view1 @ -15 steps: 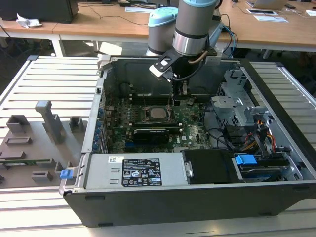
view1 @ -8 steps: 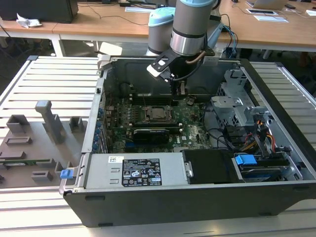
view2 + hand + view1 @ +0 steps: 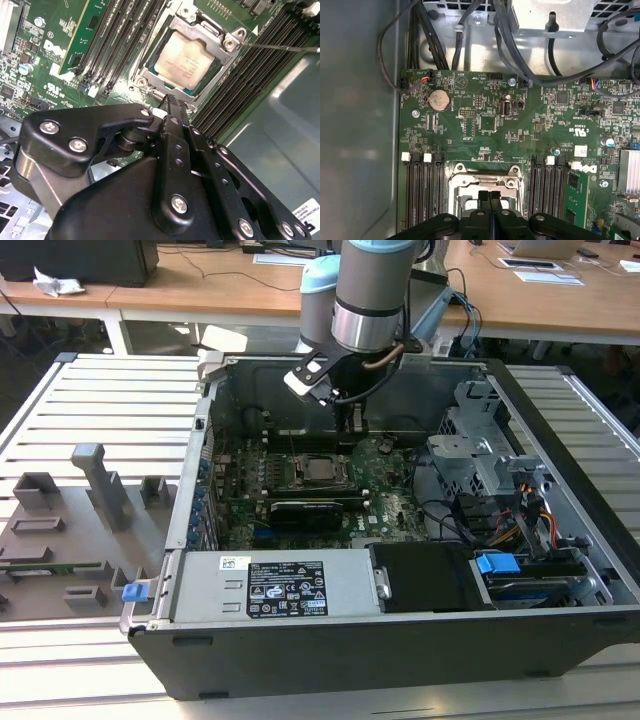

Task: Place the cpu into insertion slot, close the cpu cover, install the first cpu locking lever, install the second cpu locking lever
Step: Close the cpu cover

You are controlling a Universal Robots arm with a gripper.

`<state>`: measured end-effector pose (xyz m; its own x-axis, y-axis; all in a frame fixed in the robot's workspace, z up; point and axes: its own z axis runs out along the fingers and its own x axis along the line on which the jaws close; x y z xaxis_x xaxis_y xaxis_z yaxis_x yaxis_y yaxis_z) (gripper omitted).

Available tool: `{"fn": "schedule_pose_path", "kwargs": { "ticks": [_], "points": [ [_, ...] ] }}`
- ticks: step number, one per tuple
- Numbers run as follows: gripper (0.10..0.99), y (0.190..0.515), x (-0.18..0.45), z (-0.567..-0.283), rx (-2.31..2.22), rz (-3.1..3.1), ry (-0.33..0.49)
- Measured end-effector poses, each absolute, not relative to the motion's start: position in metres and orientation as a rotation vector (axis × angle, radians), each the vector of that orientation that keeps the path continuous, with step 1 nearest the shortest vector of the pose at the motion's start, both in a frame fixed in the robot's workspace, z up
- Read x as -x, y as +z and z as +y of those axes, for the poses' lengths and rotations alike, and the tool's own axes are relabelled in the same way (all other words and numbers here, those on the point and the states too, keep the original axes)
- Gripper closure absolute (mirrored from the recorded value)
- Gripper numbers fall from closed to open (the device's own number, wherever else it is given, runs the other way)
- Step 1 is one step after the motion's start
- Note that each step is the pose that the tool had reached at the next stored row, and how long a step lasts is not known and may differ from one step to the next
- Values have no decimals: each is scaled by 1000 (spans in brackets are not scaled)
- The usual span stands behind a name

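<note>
The cpu (image 3: pixel 182 62) lies flat in the insertion slot (image 3: pixel 322 471) of the green motherboard, pale metal face up. The cpu cover (image 3: pixel 200 29) rests down over it, framing the chip through its window. A thin metal locking lever (image 3: pixel 280 47) sticks out sideways from one corner of the socket. My gripper (image 3: pixel 172 105) hovers just above the socket's edge with its black fingers pressed together and nothing between them. In the first wrist view the gripper (image 3: pixel 490 196) overlaps the cover (image 3: pixel 485 181). In the exterior view the gripper (image 3: pixel 352 425) hangs just behind the socket.
Long black memory slots (image 3: pixel 260 65) flank the socket, one holding a green memory card (image 3: pixel 75 40). A long black card (image 3: pixel 305 510) sits in front of the socket. The grey power supply (image 3: pixel 270 585), drive cage (image 3: pixel 480 455) and cables (image 3: pixel 440 35) crowd the case.
</note>
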<state>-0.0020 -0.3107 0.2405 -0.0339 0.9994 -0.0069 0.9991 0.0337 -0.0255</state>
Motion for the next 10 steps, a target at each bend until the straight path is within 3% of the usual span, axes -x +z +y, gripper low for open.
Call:
{"fn": "schedule_pose_path", "kwargs": {
  "ticks": [10],
  "points": [
    [976, 240, 15, -311, 2175, -2249, 36]
  ]
}}
